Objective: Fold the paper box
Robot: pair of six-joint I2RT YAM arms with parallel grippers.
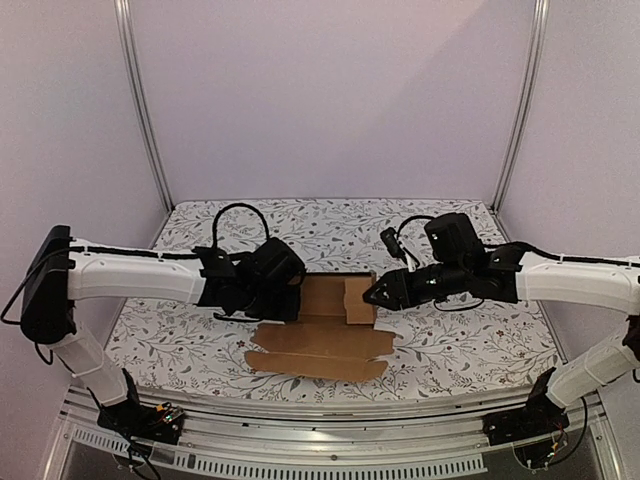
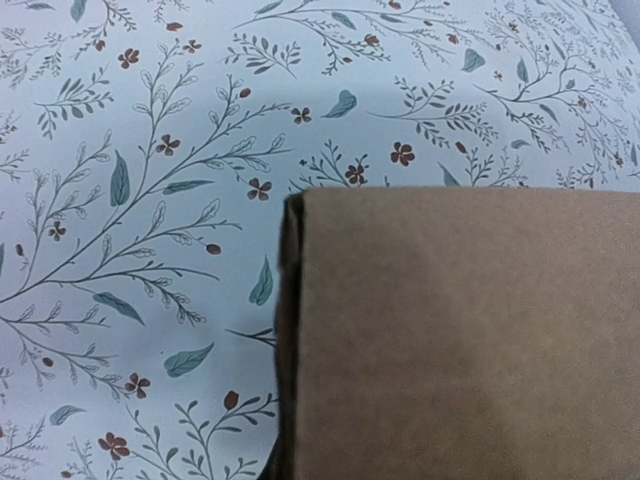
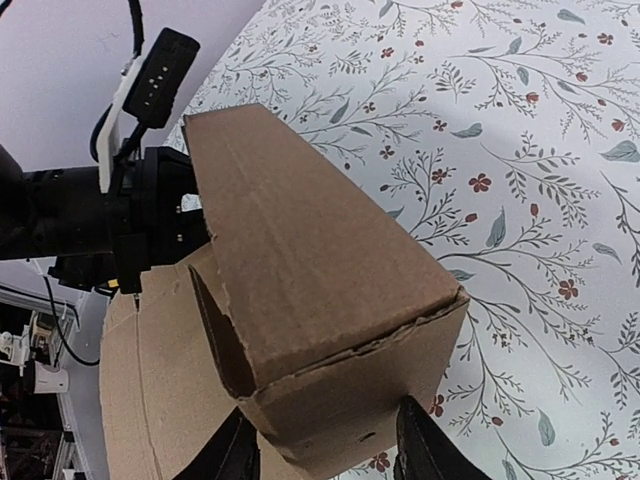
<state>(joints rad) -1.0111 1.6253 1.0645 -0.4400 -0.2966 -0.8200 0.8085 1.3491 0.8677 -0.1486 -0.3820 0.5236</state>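
from up top i've got the paper box mid-table on the floral tablecloth, left gripper at its left end, right gripper at its right end. left wrist cam only shows cardboard over the cloth, and that gripper's closed, on what i can't tell. right wrist: fingers straddle the folded end's corner, jaws apart.

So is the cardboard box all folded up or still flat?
Partly folded: the paper box has walls standing at the back, but its front flaps lie flat on the table.

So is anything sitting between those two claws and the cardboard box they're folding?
Nothing visible. The right gripper has its fingers on either side of the paper box, and the left gripper is right against its other end.
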